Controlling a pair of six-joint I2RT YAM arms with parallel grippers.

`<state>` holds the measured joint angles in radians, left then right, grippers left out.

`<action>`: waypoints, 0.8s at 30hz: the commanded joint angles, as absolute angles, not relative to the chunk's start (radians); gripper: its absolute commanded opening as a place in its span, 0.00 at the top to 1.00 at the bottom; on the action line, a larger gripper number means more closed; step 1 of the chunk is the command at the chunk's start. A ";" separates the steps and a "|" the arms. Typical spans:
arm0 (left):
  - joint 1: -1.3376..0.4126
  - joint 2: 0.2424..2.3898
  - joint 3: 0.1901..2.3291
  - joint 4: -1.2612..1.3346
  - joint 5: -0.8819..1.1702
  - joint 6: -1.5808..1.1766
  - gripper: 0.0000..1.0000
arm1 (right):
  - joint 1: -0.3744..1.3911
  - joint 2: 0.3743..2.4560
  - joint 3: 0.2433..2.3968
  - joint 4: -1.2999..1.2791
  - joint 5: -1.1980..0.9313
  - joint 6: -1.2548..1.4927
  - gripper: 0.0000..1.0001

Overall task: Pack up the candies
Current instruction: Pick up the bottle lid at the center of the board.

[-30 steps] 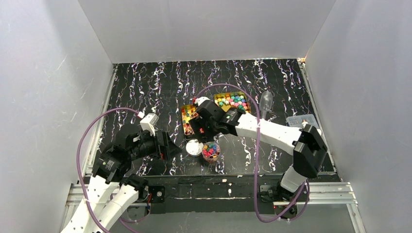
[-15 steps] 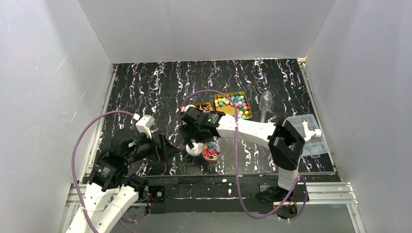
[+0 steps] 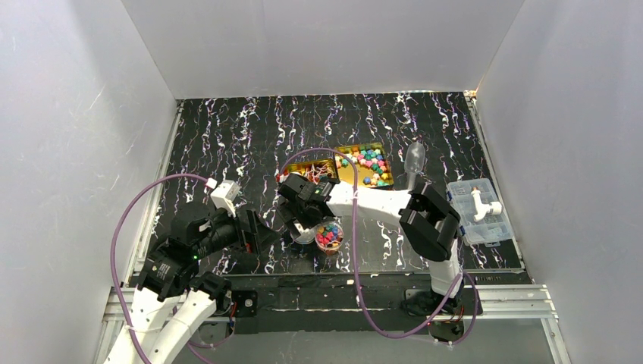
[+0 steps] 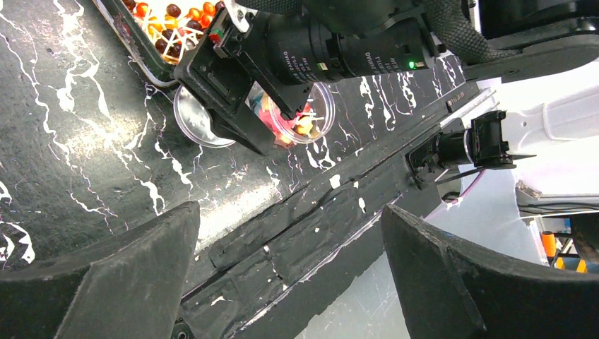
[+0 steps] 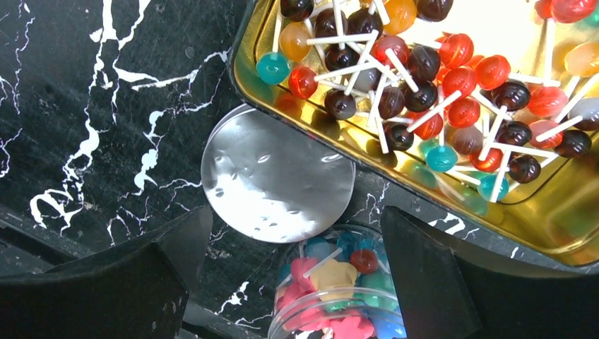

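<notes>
The lid (image 5: 277, 176) sits hemmed in: a gold tin (image 5: 558, 229) hard against its far edge, the jar (image 5: 332, 304) just beside it on the right. Bare table (image 3: 227, 144) opens to its left, where the left gripper (image 3: 261, 230) stands near, fingers spread; the right gripper (image 3: 298, 221) hangs wide-jawed right above

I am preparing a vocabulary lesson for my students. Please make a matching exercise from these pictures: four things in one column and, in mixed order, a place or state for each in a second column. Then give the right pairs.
Things
1. round lid
2. clear jar
3. gold tin nearest the lid
4. clear plastic box

Places or states
A. holds lollipops on white sticks
B. stands at the far right, apart from the others
C. lies flat, silvery, beside the jar
D. open, filled with coloured sweets

Pairs: 1-C, 2-D, 3-A, 4-B
</notes>
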<state>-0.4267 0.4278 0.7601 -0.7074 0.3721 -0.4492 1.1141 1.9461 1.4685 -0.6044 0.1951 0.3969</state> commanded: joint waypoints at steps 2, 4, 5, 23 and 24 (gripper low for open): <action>-0.424 0.419 0.749 -0.709 0.367 -0.444 0.01 | 1.120 1.981 1.517 -0.591 0.188 0.423 0.02; -0.423 0.418 0.749 -0.708 0.368 -0.443 0.01 | 1.120 1.991 1.518 -0.586 0.184 0.428 0.02; -0.423 0.418 0.750 -0.707 0.368 -0.443 0.01 | 1.120 1.995 1.518 -0.583 0.182 0.433 0.01; -0.416 0.414 0.748 -0.704 0.373 -0.442 0.01 | 1.120 2.020 1.511 -0.519 0.142 0.501 0.02; -0.416 0.414 0.749 -0.705 0.374 -0.442 0.01 | 1.120 2.022 1.512 -0.519 0.140 0.502 0.02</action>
<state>-0.4236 0.4217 0.7597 -0.7067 0.3725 -0.4492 1.1141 2.0117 1.4780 -0.5541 0.1501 0.4797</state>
